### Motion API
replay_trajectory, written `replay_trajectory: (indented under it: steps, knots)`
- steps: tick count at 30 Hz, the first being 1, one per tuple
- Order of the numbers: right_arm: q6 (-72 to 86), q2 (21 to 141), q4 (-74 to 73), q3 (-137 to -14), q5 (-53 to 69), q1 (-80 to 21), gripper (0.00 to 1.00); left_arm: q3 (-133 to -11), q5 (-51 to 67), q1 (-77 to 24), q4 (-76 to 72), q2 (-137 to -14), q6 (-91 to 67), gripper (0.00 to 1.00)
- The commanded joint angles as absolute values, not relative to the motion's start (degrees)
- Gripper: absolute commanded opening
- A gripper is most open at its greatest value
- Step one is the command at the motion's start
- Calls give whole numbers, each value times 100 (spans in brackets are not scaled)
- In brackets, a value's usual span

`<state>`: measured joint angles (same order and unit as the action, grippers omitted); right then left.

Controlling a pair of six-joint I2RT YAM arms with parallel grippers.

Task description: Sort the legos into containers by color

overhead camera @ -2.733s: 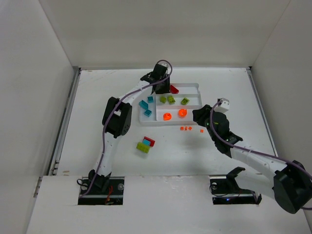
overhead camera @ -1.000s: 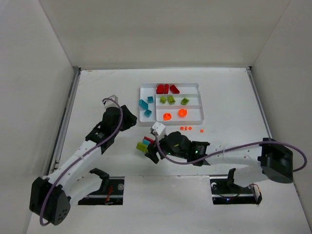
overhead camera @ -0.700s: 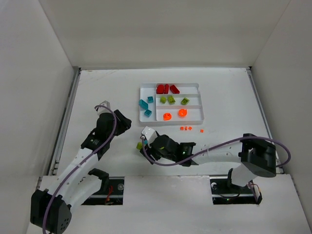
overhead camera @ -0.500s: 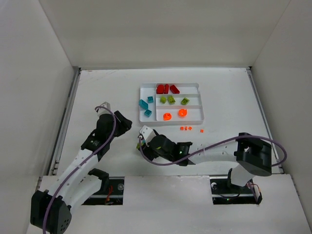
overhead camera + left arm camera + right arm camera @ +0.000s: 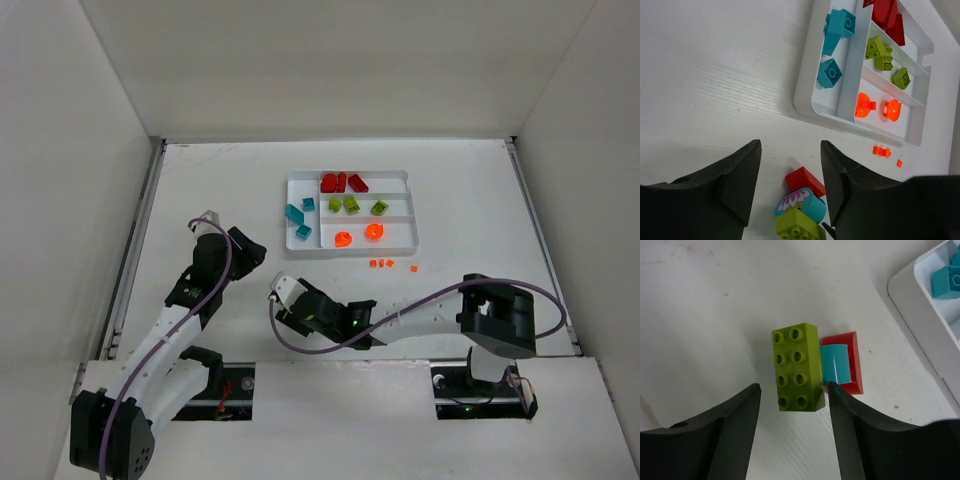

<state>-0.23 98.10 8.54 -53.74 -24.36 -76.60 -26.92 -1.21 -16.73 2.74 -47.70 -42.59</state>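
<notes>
Red legos x3, lime x3, teal x3, orange x2 — in tray.

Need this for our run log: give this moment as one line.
right end effector: open, above lime brick | left end effector: open, empty | tray: partly filled

bricks in tray, brick cluster on table before it, tiny pieces nearer tray

Lime brick; teal piece w/ pink-white flower print; red brick; white tray; orange bits.
</notes>
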Motion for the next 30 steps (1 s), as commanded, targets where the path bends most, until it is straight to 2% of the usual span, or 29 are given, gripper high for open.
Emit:
replay_trajectory:
  steps: [1,5,8,11,19,24,30]
  knots:
    - [-272,9984,1011,-5677,-2926,-7738,60,-2628,26,-1621,9,-4764,-4342,48]
    - [-492,10125,1221,-5687,-3199,-7791,49,-2663,35,-1621,26,-4702,-4324,48]
    - [-536,10160,1371,-5678,-3366,-7800,36,-2698,35,-1621,61,-4693,-4307,48]
    - [-466,10029,1433,-5643,-3366,-7800,29,-2707,35,-1621,79,-4667,-4298,49]
    - [543,8932,1485,-5283,-2893,-7379,22,-2725,35,-1691,18,-4465,-4359,50]
    - [1869,8008,1661,-4765,-1804,-6545,22,-2733,35,-1893,-149,-4324,-4500,52]
    - [3373,7155,2266,-3974,-231,-5341,22,-2733,-8,-2578,-641,-4298,-4789,53]
